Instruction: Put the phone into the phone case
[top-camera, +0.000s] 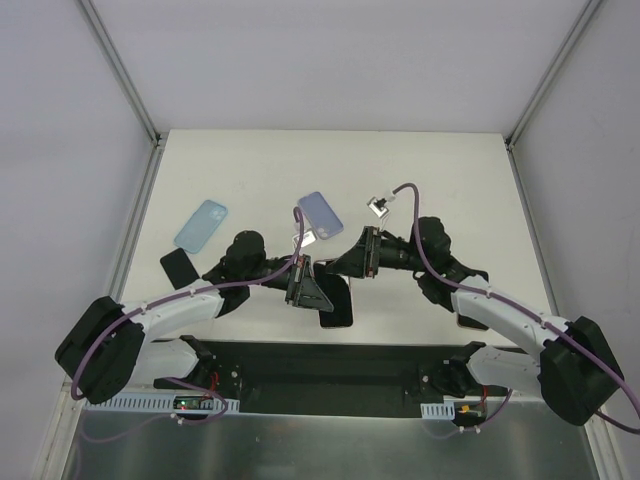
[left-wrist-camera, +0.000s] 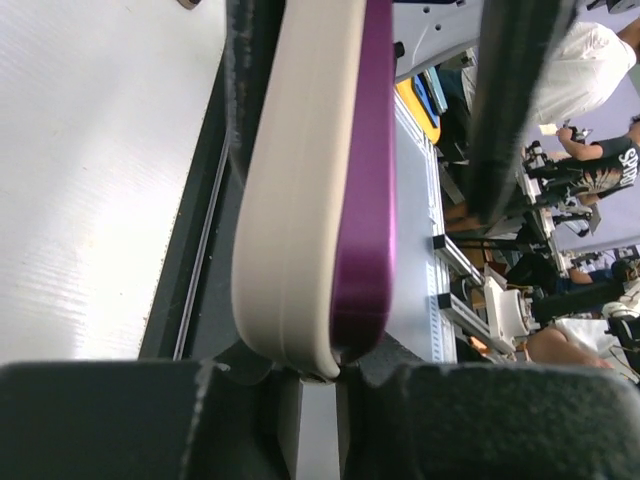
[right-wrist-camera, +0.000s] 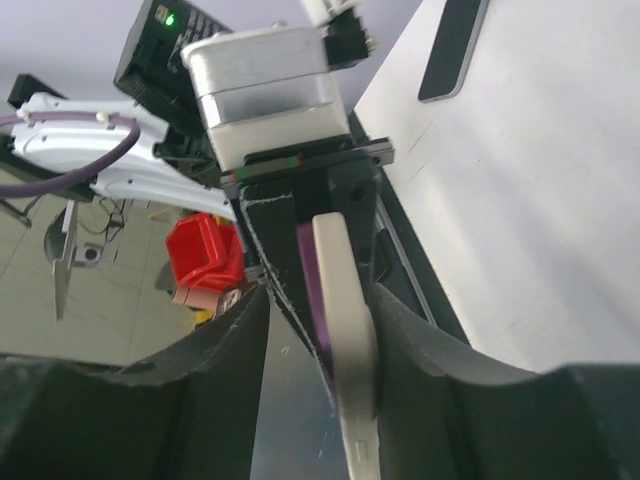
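Observation:
A purple phone (left-wrist-camera: 365, 180) sits inside a cream case (left-wrist-camera: 300, 180), seen edge-on in both wrist views. In the top view the cased phone (top-camera: 337, 305) is held above the table's near edge between the two arms. My left gripper (top-camera: 303, 285) is shut on its end (left-wrist-camera: 320, 385). My right gripper (top-camera: 362, 255) straddles the other end (right-wrist-camera: 322, 300) with its jaws open. One pad (right-wrist-camera: 400, 320) touches the cream case (right-wrist-camera: 345, 300), and there is a gap on the side of the phone (right-wrist-camera: 310, 270).
A light blue case (top-camera: 200, 225) lies at the left of the table. A black phone (top-camera: 178, 267) lies near it and also shows in the right wrist view (right-wrist-camera: 455, 50). A lavender case or phone (top-camera: 320, 215) lies mid-table behind the grippers.

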